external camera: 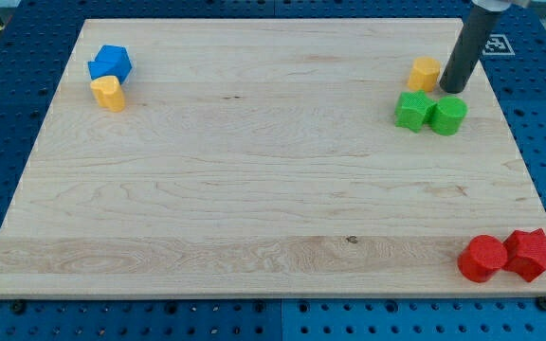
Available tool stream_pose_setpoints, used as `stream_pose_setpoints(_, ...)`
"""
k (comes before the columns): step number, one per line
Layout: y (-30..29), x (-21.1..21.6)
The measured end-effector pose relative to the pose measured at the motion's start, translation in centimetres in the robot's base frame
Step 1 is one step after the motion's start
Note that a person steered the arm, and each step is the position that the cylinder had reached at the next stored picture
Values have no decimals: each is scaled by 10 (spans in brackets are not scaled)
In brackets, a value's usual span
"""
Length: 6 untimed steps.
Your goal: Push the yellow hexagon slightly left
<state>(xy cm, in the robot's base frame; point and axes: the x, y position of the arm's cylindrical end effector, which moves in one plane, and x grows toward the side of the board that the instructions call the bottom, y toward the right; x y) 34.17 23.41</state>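
Contact should come from the right: my tip, a bare rod with no jaws to report, stands just right of the yellow hexagon near the desk's top-right corner, so a short, gentle leftward nudge should do.

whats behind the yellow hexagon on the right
Bare board behind the yellow hexagon; my tip stands just to its right. The rod hides a strip of board behind it.

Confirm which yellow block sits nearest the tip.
The yellow hexagon at the view's upper right, just left of my tip. The other yellow block sits far left, below the blue block.
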Motion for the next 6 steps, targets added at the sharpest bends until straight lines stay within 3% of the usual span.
stream_pose_setpoints(4,-57,-12)
stream_pose_setpoints(6,-33,-12)
